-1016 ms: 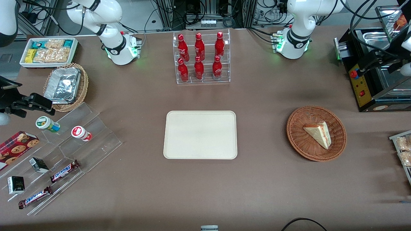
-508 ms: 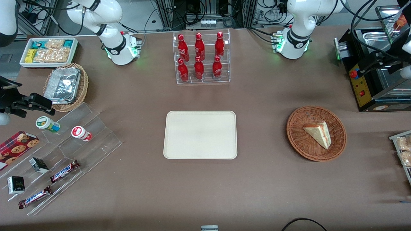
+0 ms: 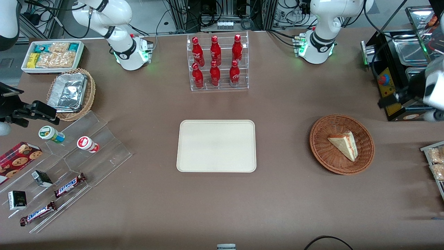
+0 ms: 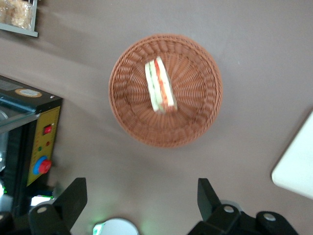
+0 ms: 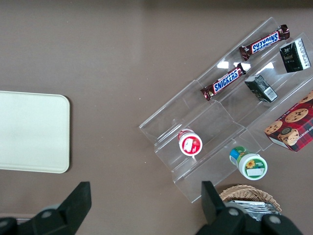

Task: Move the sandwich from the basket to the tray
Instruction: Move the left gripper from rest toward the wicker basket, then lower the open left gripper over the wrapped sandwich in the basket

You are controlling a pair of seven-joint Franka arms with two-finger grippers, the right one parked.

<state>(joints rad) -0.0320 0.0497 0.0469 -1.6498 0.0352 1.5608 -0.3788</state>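
The sandwich (image 3: pixel 344 144) is a pale wedge with red and green filling and lies in the round reddish-brown basket (image 3: pixel 321 147). The cream tray (image 3: pixel 216 146) lies flat mid-table with nothing on it. My left gripper (image 3: pixel 390 100) hangs high by the yellow-panelled machine, farther from the front camera than the basket and toward the working arm's end. In the left wrist view the gripper (image 4: pixel 142 196) is open, with only table and part of a white arm base between its fingers. That view also takes in the sandwich (image 4: pixel 160 85), the basket (image 4: pixel 195 112) and a corner of the tray (image 4: pixel 298 166).
A black machine with a yellow panel (image 3: pixel 387 91) stands close to the gripper. A rack of red bottles (image 3: pixel 216 62) stands farther back than the tray. A snack tray (image 3: pixel 435 163) sits at the working arm's end. A clear stepped rack (image 3: pixel 69 166) and a foil basket (image 3: pixel 71 93) are toward the parked arm's end.
My left gripper has come away from above the machine, moving nearer to the front camera and closer to the basket. The sandwich, basket and tray have not moved.
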